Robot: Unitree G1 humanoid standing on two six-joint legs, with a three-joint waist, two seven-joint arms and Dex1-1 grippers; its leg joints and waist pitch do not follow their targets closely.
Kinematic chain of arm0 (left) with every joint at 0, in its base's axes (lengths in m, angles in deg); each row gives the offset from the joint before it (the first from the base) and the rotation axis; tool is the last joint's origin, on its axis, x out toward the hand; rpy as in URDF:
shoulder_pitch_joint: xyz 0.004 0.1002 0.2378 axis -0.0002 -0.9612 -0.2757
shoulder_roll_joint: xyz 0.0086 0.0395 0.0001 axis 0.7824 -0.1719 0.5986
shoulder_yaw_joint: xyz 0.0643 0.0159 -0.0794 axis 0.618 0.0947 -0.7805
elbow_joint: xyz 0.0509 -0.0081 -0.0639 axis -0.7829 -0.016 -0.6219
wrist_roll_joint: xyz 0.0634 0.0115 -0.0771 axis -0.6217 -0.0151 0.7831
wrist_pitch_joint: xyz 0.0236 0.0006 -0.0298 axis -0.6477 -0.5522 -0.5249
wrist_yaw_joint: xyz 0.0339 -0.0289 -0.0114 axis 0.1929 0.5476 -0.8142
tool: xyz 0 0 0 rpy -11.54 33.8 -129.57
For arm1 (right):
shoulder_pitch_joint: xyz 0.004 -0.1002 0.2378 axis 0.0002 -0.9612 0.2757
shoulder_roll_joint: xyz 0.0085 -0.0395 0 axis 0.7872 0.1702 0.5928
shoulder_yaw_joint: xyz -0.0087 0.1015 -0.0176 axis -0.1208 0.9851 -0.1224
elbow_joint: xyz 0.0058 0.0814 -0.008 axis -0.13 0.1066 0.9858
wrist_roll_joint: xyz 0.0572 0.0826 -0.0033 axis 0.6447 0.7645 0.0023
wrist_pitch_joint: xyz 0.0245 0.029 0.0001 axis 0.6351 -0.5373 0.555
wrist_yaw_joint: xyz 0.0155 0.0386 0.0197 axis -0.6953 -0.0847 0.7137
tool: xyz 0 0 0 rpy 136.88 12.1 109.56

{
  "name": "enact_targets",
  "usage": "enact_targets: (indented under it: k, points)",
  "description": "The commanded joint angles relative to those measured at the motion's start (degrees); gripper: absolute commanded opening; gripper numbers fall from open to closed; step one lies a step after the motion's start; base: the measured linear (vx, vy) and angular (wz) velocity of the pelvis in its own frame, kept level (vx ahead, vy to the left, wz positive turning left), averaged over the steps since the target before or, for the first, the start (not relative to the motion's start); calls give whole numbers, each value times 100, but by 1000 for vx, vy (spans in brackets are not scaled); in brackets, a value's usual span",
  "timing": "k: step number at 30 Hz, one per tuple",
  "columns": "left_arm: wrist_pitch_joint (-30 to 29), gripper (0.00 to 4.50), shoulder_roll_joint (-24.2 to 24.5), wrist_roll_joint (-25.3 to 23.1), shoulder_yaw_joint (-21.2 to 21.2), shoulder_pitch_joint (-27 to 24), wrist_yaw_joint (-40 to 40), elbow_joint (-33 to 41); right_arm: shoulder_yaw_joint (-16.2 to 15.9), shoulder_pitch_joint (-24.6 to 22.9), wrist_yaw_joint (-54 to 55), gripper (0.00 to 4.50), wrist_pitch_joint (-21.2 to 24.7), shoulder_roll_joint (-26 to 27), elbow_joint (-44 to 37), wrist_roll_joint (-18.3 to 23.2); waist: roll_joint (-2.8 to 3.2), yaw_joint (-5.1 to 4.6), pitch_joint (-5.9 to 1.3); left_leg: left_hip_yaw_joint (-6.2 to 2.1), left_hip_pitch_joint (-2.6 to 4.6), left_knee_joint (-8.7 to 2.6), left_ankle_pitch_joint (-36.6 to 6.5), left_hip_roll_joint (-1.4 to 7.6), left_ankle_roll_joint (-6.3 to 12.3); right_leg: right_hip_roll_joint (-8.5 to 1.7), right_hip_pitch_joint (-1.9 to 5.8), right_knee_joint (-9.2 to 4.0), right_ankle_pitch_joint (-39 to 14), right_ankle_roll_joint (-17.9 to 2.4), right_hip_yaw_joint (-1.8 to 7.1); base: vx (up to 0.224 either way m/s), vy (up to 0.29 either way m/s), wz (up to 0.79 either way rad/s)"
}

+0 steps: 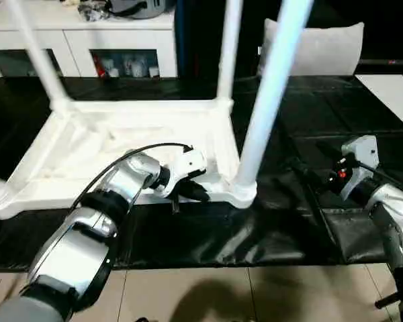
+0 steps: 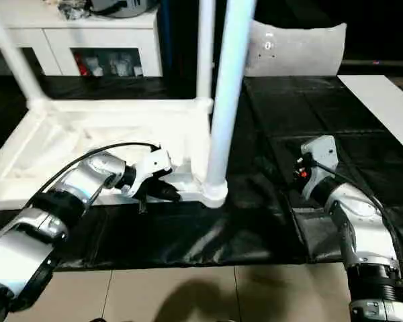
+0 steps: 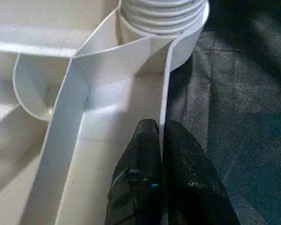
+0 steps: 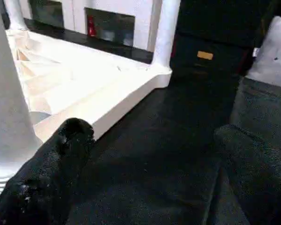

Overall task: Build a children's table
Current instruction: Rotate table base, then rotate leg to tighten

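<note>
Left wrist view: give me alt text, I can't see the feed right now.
The left gripper has its two black fingers pinched on the thin upright edge wall of the white plastic ribbed table top, one finger on each side. Just beyond stands a round corner socket holding the ridged end of a white tube leg; the black table cover lies alongside.

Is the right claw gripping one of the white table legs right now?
No, the right claw stands open over the black cover, beside the near leg but not around it.
</note>
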Motion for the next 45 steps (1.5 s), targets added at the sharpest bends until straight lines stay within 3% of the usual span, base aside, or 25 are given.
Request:
enact_targets:
  k: [1,3,9,12,14,18,19,21,25,28,32,36,39,42,45]
  points:
    - [327,1,153,23,47,-441,67,207,-189,7,-23,450,217,-2,-255,7,-113,80,-363,-30,-129,-349,-269,129,659,-521,436,-509,-2262,-30,301,0,0,0]
    - [586,1,197,18,110,-655,150,592,-360,-22,-97,450,409,-1,-416,-22,-96,77,-373,-31,-100,-354,-241,159,667,-515,404,-490,-2100,-96,318,0,0,0]
    - [-79,1,-38,491,-205,-924,166,1291,-789,-250,-687,450,913,-145,-896,67,-119,153,-379,-30,-98,-352,0,241,752,-547,395,-368,-1536,-425,376,0,0,0]
    - [116,1,-11,333,-106,-1043,4,1271,-879,-246,-712,450,1038,-188,-932,37,-124,181,-359,-20,-108,-357,-67,208,726,-560,402,-403,-1698,-364,378,0,0,0]
    - [212,1,-34,288,-131,-1035,-150,1171,-901,-244,-716,450,1056,-202,-939,26,-134,175,-344,1,-99,-359,-175,168,656,-545,396,-462,-2024,-189,369,0,0,0]
    - [18,1,-60,375,-236,-1076,-100,1207,-904,-308,-731,450,1240,-254,-1081,33,-135,173,-326,0,-84,-371,-279,161,592,-526,385,-514,-2295,-8,352,0,0,0]
    - [1,1,-18,348,-203,-1081,-72,1218,-894,-340,-735,450,1248,-277,-1112,16,-106,168,-333,-8,-85,-371,-289,162,570,-525,383,-516,-2280,6,350,0,0,0]
    - [73,45,38,260,-149,-1077,-126,1182,-881,-391,-751,450,1233,-319,-1126,-14,-111,160,-335,-9,-93,-368,-307,151,564,-522,388,-515,-2248,31,346,0,0,0]
    - [262,76,88,132,-103,-1041,-244,1039,-824,-490,-929,450,1318,-382,-1216,158,-120,176,-339,-6,-97,-358,-300,142,616,-504,387,-526,-2228,94,338,0,0,0]
    - [288,76,93,144,-125,-1014,-210,967,-840,-551,-1058,450,1234,-430,-1284,182,-120,181,-330,-1,-94,-357,-364,128,589,-504,381,-554,-2378,166,319,0,0,0]
    - [218,37,110,178,-123,-970,-50,897,-883,-654,-1309,450,1137,-516,-1378,229,-134,179,-327,-4,-99,-356,-392,121,582,-498,377,-563,-2456,265,317,0,0,0]
    - [98,4,134,143,-39,-958,58,867,-880,-652,-1387,450,1131,-516,-1366,270,-135,171,-329,-5,-101,-355,-385,117,570,-495,376,-566,-2482,265,307,0,0,0]
    - [20,4,178,128,71,-978,271,892,-888,-625,-1494,450,1095,-504,-1363,322,-126,170,-343,-15,-112,-360,-320,134,607,-504,388,-537,-2335,213,321,0,0,0]
    - [21,4,206,99,152,-978,421,889,-921,-529,-1541,450,1062,-469,-1266,299,-122,145,-354,-30,-116,-360,-187,163,661,-512,394,-483,-1974,30,335,0,0,0]
    - [193,0,239,60,226,-980,522,942,-967,-340,-1607,432,1031,-391,-987,287,-118,123,-352,-19,-117,-357,-194,153,669,-524,397,-484,-1993,-90,337,0,0,0]
